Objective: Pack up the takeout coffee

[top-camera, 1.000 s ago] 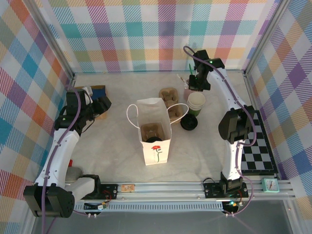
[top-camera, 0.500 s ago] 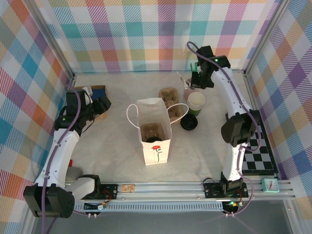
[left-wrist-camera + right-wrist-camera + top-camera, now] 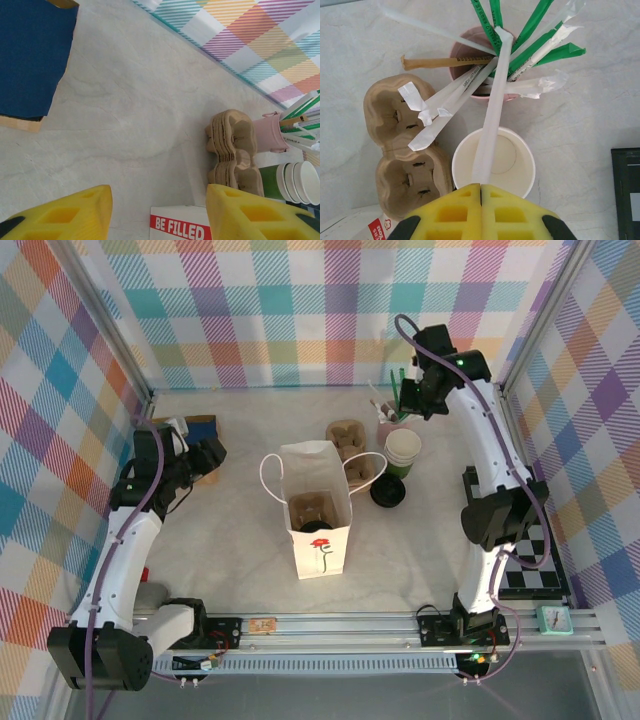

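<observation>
Your takeout coffee (image 3: 318, 527) is sitting down inside the white paper bag (image 3: 322, 552). From overhead you are seeing only a dark sliver of its lid at the near side of the bag's mouth. The bag wall is hiding the cup body. A brown pulp carrier (image 3: 312, 508) is lying in the bag just behind it.

The bag is standing upright with its mouth open and a handle drooping on each side. Just behind the bag's right corner a stack of pulp carriers (image 3: 350, 445) is resting on the table (image 3: 240, 550). A loose black lid (image 3: 388, 492) is lying just right of the bag. The stack of lidless cups (image 3: 404, 448) is standing right of the bag and a little farther back, and the pink cup (image 3: 388, 427) full of straws is standing behind that stack.

Your right gripper (image 3: 481, 192) is hanging above the pink cup, behind and right of the bag. Its fingers are pressed fully together and are pinching a white wrapped straw (image 3: 492, 100), which is running from them across the lidless cups to the pink cup.

Your left gripper (image 3: 159, 200) is hovering well left of the bag, near a blue pad (image 3: 203, 425). Its jaws are standing about half apart and are gripping nothing.
</observation>
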Motion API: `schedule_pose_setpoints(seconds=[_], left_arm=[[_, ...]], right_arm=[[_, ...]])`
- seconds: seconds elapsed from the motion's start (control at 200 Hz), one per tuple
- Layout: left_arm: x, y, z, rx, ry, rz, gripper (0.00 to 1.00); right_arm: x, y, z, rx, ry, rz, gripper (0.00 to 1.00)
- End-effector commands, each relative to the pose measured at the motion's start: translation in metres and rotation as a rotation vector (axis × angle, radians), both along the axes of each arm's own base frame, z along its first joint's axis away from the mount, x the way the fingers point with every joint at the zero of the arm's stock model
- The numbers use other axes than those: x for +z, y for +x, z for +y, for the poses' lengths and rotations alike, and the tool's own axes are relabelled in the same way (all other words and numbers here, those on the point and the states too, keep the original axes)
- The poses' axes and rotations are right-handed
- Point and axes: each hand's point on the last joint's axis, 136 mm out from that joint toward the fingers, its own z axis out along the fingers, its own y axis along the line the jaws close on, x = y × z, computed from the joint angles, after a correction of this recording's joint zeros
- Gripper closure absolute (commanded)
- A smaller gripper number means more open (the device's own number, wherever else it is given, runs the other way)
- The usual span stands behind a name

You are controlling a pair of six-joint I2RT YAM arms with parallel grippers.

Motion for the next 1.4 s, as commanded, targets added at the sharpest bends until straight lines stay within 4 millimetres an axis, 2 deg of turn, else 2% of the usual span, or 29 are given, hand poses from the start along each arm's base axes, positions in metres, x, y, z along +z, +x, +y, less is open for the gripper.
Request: schedule_pose_setpoints(seconds=[0.0,0.265,0.425,0.62,0.75,1.011,1.151,1.396], left_arm=[[0.013,-0.002,0.007,0.021,0.007,-0.038,0.48],[0.016,-0.002,0.007,0.024,0.005,-0.044,0.49],[0.017,-0.001,0.007,0.025,0.004,-0.048,0.49],[0.015,0.000,0.008,0.029,0.009,-0.047,0.49],[0.013,0.000,0.008,0.031,0.004,-0.043,0.50],[0.009,-0.004,0.008,0.034,0.005,-0.037,0.50],[0.009,-0.008,0.010,0.039,0.016,-0.037,0.50],[0.001,-0.011,0.012,0.048,0.024,-0.026,0.50]], right_arm=[[0.029,-0.013,-0.003,0.013,0.001,-0.057,1.00],[0.052,-0.023,-0.004,0.018,0.017,-0.102,1.00],[0.076,-0.041,0.003,0.049,0.054,-0.143,1.00],[0.121,-0.079,0.014,0.127,0.164,-0.229,1.00],[0.144,-0.107,0.023,0.197,0.246,-0.242,1.00],[0.189,-0.167,0.061,0.438,0.517,-0.262,1.00],[0.202,-0.197,0.080,0.560,0.659,-0.217,1.00],[0.206,-0.229,0.093,0.616,0.820,-0.123,1.00]])
